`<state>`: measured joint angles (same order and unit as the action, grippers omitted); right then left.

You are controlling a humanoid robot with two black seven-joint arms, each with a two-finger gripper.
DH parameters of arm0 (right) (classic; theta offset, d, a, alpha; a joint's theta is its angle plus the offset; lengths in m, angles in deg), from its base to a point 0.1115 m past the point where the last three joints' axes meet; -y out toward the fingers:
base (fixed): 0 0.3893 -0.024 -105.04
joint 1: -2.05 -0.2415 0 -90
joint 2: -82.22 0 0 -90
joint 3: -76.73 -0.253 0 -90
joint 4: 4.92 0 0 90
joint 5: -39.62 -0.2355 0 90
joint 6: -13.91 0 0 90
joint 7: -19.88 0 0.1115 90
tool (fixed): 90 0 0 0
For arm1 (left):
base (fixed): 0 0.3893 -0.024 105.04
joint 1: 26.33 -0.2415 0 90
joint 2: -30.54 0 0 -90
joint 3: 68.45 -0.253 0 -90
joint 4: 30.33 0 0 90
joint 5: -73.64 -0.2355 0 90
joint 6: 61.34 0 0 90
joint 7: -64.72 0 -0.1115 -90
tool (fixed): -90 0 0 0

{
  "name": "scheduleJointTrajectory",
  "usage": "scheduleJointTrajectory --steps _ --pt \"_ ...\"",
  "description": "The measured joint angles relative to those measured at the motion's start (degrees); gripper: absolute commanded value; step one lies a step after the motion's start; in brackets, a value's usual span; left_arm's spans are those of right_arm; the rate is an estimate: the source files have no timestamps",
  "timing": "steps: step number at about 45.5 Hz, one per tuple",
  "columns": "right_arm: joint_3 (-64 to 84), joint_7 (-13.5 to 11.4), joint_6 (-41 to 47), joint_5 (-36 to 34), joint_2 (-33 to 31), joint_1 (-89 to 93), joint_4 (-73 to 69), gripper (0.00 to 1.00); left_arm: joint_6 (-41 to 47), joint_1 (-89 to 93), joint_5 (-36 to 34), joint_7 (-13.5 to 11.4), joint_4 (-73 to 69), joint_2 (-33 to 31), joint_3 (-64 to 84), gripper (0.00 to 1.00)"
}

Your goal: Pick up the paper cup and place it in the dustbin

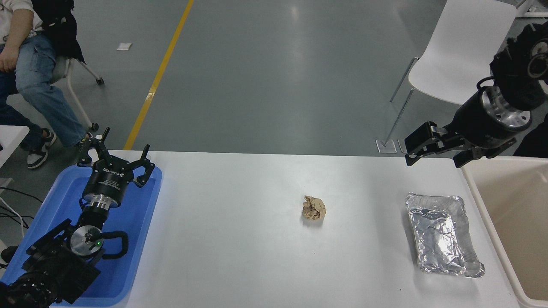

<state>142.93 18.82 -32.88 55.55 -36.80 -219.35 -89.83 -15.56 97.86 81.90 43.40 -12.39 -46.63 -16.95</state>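
No paper cup shows in the head view; it is hidden or out of view. The beige dustbin (pixel 474 192) stands at the table's right edge, only partly in the picture. My right gripper (pixel 432 162) hangs open and empty above the table's far right edge, just left of the dustbin's far corner. My left gripper (pixel 116 156) is parked open over the blue tray (pixel 141 222) at the lower left.
A crumpled brown paper ball (pixel 314 208) lies mid-table. A silver foil tray (pixel 443 233) lies left of the dustbin. A white chair (pixel 458 64) stands behind the table at the right. A person sits at the top left (pixel 30 72).
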Motion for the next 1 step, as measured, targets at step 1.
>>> scheduleJointTrajectory --steps 1 --pt "0.0 0.0 0.2 0.0 0.0 -0.2 -0.2 1.0 0.0 0.0 0.0 0.0 0.0 0.0 0.0 1.0"
